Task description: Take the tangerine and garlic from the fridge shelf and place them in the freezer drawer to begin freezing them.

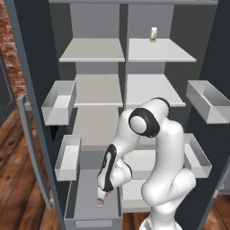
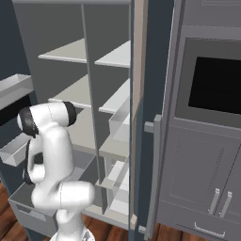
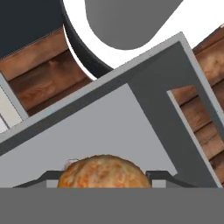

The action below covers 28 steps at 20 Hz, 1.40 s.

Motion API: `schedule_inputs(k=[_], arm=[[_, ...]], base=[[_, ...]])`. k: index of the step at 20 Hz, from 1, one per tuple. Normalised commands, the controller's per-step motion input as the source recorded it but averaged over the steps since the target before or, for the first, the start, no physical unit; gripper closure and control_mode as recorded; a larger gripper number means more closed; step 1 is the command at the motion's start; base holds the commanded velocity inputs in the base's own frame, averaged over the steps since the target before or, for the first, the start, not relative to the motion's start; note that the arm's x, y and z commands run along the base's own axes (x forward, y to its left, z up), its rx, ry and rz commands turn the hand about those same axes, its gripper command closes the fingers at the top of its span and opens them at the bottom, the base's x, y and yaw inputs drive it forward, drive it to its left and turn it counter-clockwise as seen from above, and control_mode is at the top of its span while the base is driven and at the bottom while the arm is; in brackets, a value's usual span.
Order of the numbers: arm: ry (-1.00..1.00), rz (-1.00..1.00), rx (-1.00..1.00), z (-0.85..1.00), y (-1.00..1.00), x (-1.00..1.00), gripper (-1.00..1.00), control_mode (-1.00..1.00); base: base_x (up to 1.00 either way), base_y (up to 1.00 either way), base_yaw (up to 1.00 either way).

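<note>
The hand (image 1: 109, 191) — reached down into the freezer drawer (image 1: 85, 197) in my left base view — is closed on the tangerine (image 3: 104, 171). In the hand view I see the orange-brown fruit sitting between the two fingertips (image 3: 162, 177), with the drawer's flat grey floor beyond it and the drawer's front panel and handle crossing the view against wooden flooring (image 3: 39, 70).

Just below the hand in the left base view, the garlic (image 1: 99, 203) lies on the drawer floor near the front — a small pinkish-white bulb. Whether the fruit touches the floor I cannot tell.

Above the drawer, the fridge shelf (image 1: 98, 90) and its neighbours stack in two columns. A pale yellowish carton (image 1: 153, 34) stands upright on the upper right shelf. Pale door bins (image 1: 58, 102) hang on the open doors to either side.
</note>
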Motion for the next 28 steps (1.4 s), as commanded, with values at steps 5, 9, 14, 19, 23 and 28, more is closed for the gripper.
schedule_inputs(k=[5,9,14,19,23,28], arm=[[-0.02,0.00,0.02,-0.15,0.29,0.08,1.00,-1.00],[0.00,0.00,0.00,0.00,0.55,0.06,1.00,-1.00],[0.00,0.00,0.00,-0.08,0.57,0.12,1.00,-1.00],[0.00,0.00,0.00,-0.51,0.25,0.21,1.00,-1.00],[0.00,0.00,0.00,-0.61,0.22,0.22,1.00,-1.00],[0.00,0.00,0.00,-0.64,0.21,0.33,1.00,-1.00]], base=[[0.00,0.00,0.00],[0.00,0.00,0.00],[0.00,0.00,0.00],[0.00,0.00,0.00],[0.00,0.00,0.00],[0.00,0.00,0.00]])
